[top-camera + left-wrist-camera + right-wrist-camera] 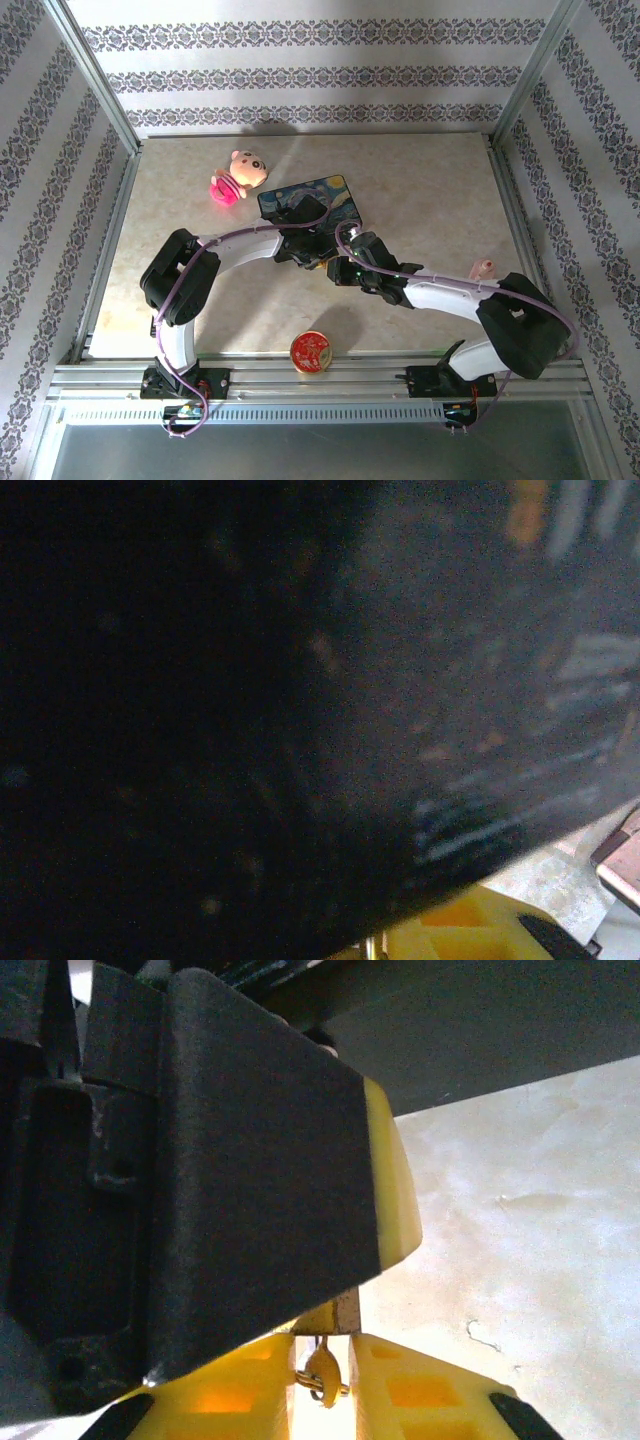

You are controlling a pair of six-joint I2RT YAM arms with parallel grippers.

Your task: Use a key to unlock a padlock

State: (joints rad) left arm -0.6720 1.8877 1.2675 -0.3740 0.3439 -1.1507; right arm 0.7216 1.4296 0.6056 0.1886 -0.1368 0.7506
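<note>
Right fingers [420,1400] are closing on the key [322,1372]; left fingers [250,1190] mostly hide the padlock [340,1312], hold unclear.

Bright, even overhead light covers the pale marbled tabletop [430,200], soft shadows pooling under the black-and-white robot arms [245,245]. The left wrist view is nearly black, grainy, blurred. In the right wrist view the tabletop glares white.
</note>
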